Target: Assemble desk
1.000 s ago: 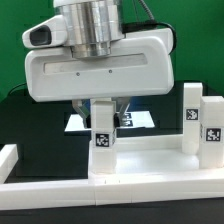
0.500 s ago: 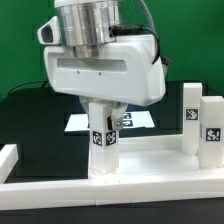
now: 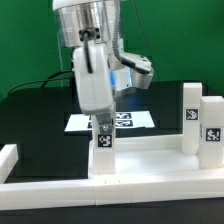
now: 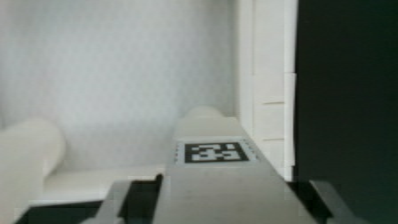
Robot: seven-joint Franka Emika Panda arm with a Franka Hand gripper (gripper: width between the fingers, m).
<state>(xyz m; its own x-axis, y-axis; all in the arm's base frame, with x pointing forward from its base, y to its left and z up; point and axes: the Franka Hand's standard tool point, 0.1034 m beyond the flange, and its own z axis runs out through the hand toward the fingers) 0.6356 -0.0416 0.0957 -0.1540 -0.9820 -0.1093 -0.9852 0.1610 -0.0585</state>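
Desk parts fill the front of the exterior view: we see the tabletop (image 3: pixel 120 160) lying flat and white across the lower half, with a raised rim along its near edge. At about six o'clock from the arm, a tagged leg (image 3: pixel 103 150) stands upright on the tabletop, and the gripper (image 3: pixel 103 122) comes down on it from twelve o'clock, its fingers closed on the leg's upper part. Toward three o'clock, well apart from that leg, two more legs stand side by side, one (image 3: pixel 190 122) slightly behind the other (image 3: pixel 212 130), each with a tag facing us. Beyond the held leg, the marker board (image 3: pixel 135 121) lies on the dark table (image 3: pixel 40 120). A white border bar (image 3: pixel 8 157) sits at about eight o'clock, at the frame's edge.

From the wrist, we look straight down along the fingers (image 4: pixel 134 205), which flank the held leg (image 4: pixel 217 150); its tag faces the camera. Under it spreads the white tabletop (image 4: pixel 107 70), its rim (image 4: pixel 270 60) running beside the black table (image 4: pixel 347 100). A rounded white shape shows near the leg; we cannot tell what it is.
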